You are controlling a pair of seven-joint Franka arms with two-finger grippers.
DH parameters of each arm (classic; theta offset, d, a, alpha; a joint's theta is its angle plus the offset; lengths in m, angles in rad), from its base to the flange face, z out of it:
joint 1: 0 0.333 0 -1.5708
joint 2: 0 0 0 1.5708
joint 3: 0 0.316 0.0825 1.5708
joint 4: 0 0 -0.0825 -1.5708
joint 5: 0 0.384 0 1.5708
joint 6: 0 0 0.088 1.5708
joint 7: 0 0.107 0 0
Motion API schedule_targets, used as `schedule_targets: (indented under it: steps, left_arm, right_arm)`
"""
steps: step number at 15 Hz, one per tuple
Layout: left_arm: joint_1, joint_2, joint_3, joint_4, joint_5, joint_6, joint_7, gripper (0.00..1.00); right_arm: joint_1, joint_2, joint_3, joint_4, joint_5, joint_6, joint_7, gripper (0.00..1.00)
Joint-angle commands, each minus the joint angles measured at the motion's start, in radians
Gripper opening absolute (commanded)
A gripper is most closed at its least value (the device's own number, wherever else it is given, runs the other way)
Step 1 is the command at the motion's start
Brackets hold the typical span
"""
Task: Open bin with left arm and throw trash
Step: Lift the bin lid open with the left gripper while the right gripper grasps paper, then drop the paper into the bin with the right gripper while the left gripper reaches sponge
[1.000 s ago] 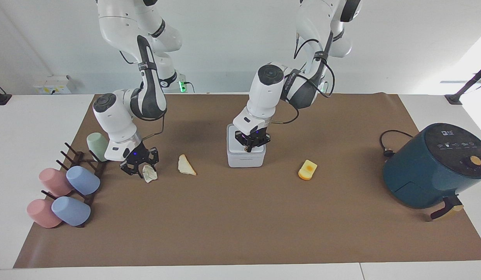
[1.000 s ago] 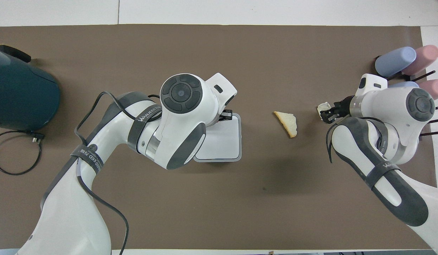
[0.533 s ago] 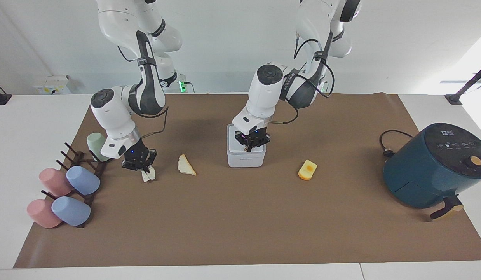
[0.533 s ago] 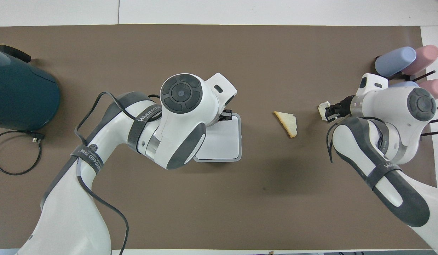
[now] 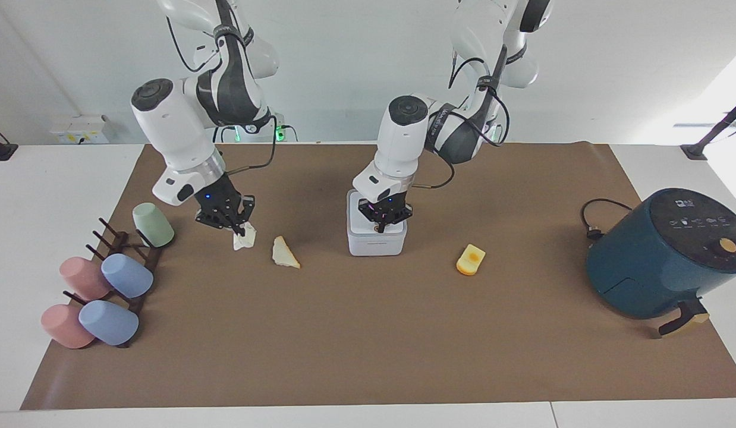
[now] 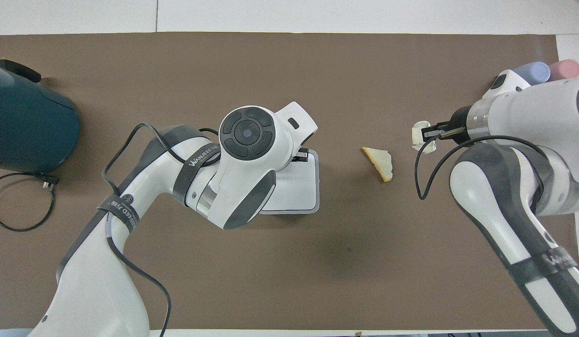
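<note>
Bin (image 5: 377,238) lid shut, button under left gripper (image 5: 382,224), jaws unreadable; right gripper (image 5: 236,224) pinches wad (image 5: 244,238): light, crushable.

My left arm is bent low at mid-table, wrist pointing down, and my left gripper (image 5: 383,221) has its fingers drawn close together. My right arm is raised, wrist tilted; my right gripper (image 5: 236,224) is up in the air with its 2 fingers pinched together.
</note>
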Motion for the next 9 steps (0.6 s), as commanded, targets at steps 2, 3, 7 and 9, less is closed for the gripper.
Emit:
schedule_targets:
  steps: [2, 3, 7, 9]
  left_arm:
    - [0.017, -0.078, 0.019, -0.043, 0.007, -0.082, 0.029, 0.0]
    - [0.031, -0.1, 0.016, -0.043, 0.003, -0.11, 0.041, 0.0]
    - [0.064, -0.169, 0.019, -0.031, -0.015, -0.208, 0.093, 0.0]
    - [0.109, -0.199, 0.02, -0.034, -0.02, -0.251, 0.156, 0.0]
  right_arm:
    - [-0.009, -0.097, 0.031, -0.006, 0.02, -0.091, 0.091, 0.0]
    - [-0.009, -0.117, 0.032, -0.006, 0.02, -0.107, 0.117, 0.0]
    - [-0.007, -0.16, 0.036, -0.006, 0.02, -0.142, 0.183, 0.0]
    - [0.005, -0.165, 0.085, -0.016, 0.022, -0.122, 0.288, 0.0]
